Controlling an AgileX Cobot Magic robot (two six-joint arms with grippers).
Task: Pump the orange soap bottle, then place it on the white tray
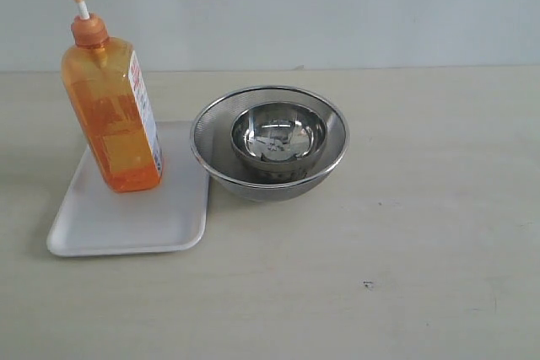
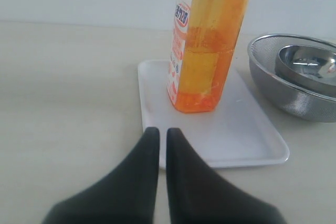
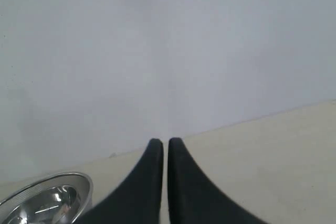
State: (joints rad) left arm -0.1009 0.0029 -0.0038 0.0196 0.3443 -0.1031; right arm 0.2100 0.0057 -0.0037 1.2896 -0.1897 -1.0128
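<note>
On the left of the table [image 1: 405,259], the orange soap bottle [image 1: 114,124] stands upright on the far half of the white tray [image 1: 135,225]. Its long axis is vertical, its pump spout points left in the exterior view, and its label faces the nested steel bowls [image 1: 270,181] just beside the tray. The left end effector [image 2: 162,134], apart from the bottle, has its jaws pressed together and empty, and the right end effector [image 3: 161,142] is likewise closed on nothing.

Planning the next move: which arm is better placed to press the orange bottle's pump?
Probably left. The orange soap bottle stands on the white tray straight ahead of the shut left hand. The right hand faces the wall, with only a steel bowl edge in sight.
</note>
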